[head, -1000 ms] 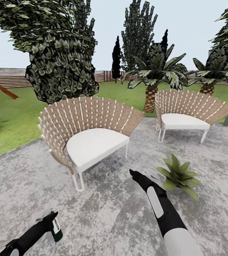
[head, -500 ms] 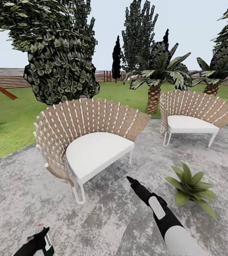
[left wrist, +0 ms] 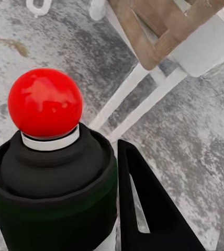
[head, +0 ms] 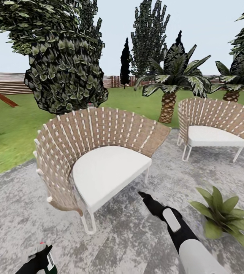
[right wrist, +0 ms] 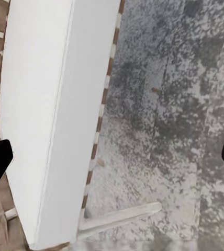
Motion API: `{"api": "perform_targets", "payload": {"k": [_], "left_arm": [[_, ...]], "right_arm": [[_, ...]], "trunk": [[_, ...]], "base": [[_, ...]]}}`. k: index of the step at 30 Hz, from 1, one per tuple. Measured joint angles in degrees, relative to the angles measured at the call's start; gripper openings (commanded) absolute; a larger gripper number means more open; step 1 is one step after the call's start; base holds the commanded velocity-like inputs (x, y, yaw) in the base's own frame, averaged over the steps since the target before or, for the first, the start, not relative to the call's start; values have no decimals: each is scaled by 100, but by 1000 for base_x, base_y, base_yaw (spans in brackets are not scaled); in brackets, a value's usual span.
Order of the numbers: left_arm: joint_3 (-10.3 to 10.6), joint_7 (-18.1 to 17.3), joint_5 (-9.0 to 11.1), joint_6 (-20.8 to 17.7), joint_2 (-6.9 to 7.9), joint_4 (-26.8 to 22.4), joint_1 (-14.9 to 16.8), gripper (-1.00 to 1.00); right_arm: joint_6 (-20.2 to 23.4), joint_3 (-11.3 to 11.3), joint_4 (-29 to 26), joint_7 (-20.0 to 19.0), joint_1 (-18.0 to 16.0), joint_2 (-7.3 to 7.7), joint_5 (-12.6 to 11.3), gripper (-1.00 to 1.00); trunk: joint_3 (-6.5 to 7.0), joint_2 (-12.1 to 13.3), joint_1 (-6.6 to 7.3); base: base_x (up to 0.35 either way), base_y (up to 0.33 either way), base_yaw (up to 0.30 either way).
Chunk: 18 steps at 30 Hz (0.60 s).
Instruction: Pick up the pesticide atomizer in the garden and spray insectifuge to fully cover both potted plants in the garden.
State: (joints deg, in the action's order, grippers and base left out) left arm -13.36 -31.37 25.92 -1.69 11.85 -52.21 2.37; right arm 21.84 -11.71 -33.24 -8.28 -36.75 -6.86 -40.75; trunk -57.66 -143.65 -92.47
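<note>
Left claw (head: 38,260) low at the robot's left, pinching the pesticide atomizer (head: 49,262). In the left wrist view the red spray head (left wrist: 45,103) points up over the grey stone patio (head: 129,236), with a black finger (left wrist: 143,204) against the bottle. Right claw (head: 141,195) reaches forward, fingers spread wide apart, holding nothing. One potted plant (head: 222,219) sits on the patio at right. Nearest wicker chair (head: 95,160) stands ahead of both arms.

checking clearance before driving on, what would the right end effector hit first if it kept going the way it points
Probably the near woven wicker chair with the white seat cushion: the open right end effector points at its front edge. Depth is unclear; it could pass low, toward the grey stone patio.
</note>
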Motion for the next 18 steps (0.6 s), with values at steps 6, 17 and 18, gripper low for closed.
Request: {"api": "perform_targets", "payload": {"k": [6, 17, 18], "left_arm": [[0, -11, -6, 8, -3, 1, 0, -100], [0, -20, -8, 9, -2, 1, -8, -100], [0, -21, -8, 9, 0, 1, -8, -100]], "right_arm": [[316, -4, 948, 71, -325, 144, -560, 100], [-197, 18, 1194, 1663, -520, 63, -598, 100], [-224, 18, 1230, 1669, -547, 63, -600, 100]], "trunk": [[0, 0, 0], [0, 0, 0], [0, 0, 0]], "base": [[277, 209, 0], [289, 158, 0], [290, 193, 0]]}}
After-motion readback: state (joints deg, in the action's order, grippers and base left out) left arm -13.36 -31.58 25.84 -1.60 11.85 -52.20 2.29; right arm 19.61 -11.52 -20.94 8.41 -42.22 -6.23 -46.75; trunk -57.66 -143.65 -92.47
